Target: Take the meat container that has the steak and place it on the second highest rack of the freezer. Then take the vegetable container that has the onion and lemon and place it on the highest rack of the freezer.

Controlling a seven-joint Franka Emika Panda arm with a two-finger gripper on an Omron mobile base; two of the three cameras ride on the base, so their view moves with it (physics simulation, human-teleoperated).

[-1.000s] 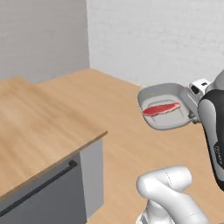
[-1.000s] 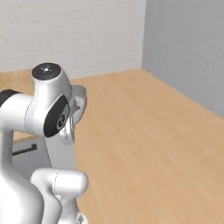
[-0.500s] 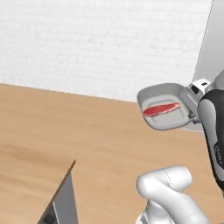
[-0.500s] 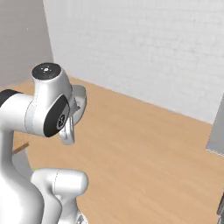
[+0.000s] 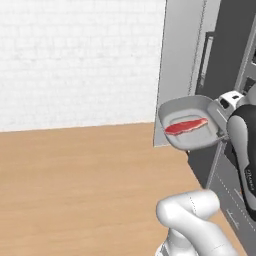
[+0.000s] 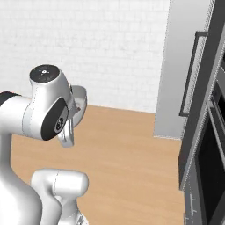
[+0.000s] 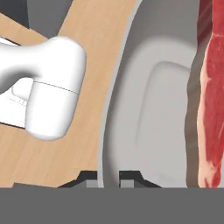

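The meat container (image 5: 192,107) is a shallow grey tray held level in the air, with the red steak (image 5: 186,126) lying flat in it. My gripper (image 5: 220,121) is shut on the tray's right rim. In the hand view the rim (image 7: 109,131) runs down between my gripper's (image 7: 111,177) two dark tips, and the steak (image 7: 213,100) lies along the right side. From the right base view a bit of the container (image 6: 80,102) peeks out behind the arm. The freezer (image 5: 181,65) stands just behind the tray; its racks are hidden. The vegetable container, onion and lemon are out of view.
The dark door beside the grey panel carries a long dark bar handle (image 6: 190,77). Dark cabinet fronts (image 6: 206,176) run along the right. A white brick wall (image 5: 75,60) closes the back, with bare wooden floor (image 5: 75,190) to the left.
The whole picture has swung: the wooden counter left the views and the wall, then the freezer, came in. The tray with the steak stays gripped in the same place beside the arm.
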